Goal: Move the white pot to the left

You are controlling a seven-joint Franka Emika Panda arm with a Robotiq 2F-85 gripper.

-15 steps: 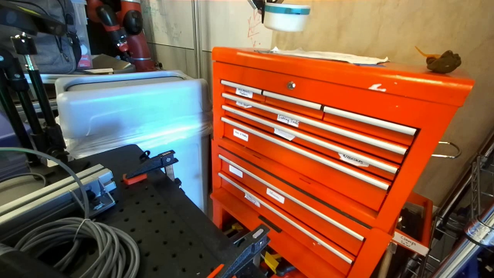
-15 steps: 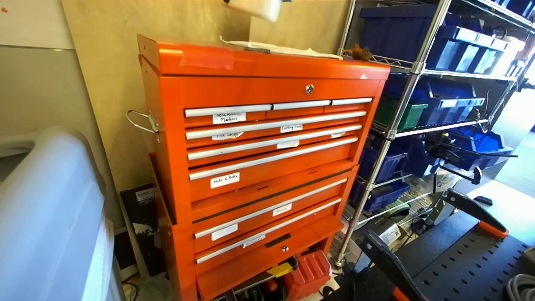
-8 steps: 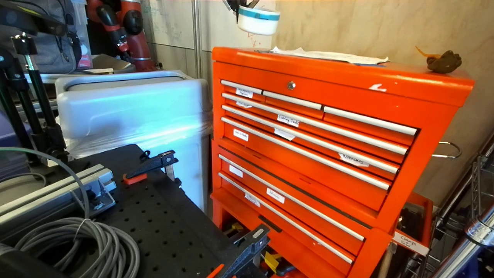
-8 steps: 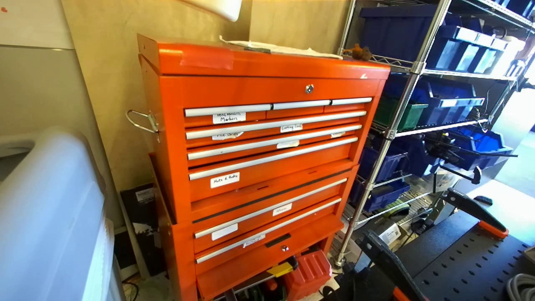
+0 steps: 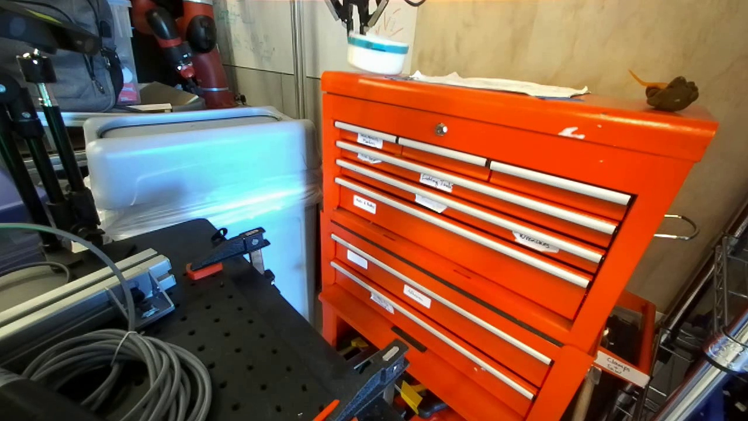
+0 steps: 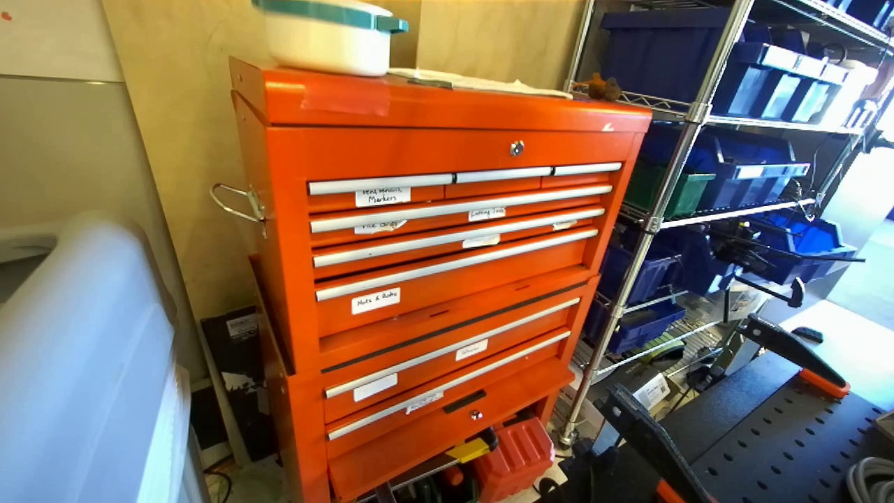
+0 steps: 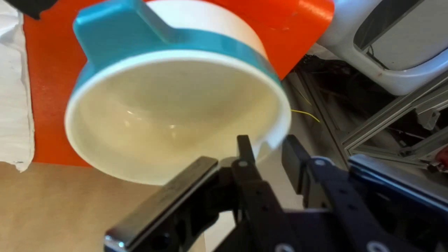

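The white pot [image 5: 377, 57] with its teal band is upright on the top of the orange cabinet [image 5: 526, 146], near the left end. It shows in both exterior views [image 6: 328, 50], and the wrist view looks into its bare inside [image 7: 168, 105]. My gripper [image 5: 357, 32] is at the left part of the pot's rim. In the wrist view its fingers [image 7: 267, 140] stand apart, with a gap around the rim; one finger is over the inside and one is outside. The gripper is out of view above the cabinet [image 6: 419, 143] in an exterior view.
A white cloth [image 5: 497, 85] lies on the cabinet top right of the pot. A small brown object [image 5: 673, 93] is at the far right end. A pale plastic bin [image 5: 198, 164] stands left of the cabinet. A wire shelf with blue bins [image 6: 761, 181] stands beside it.
The pot has moved left and then down, from the air above the cabinet onto its top. The gripper came with it, and its fingers are now apart at the rim.
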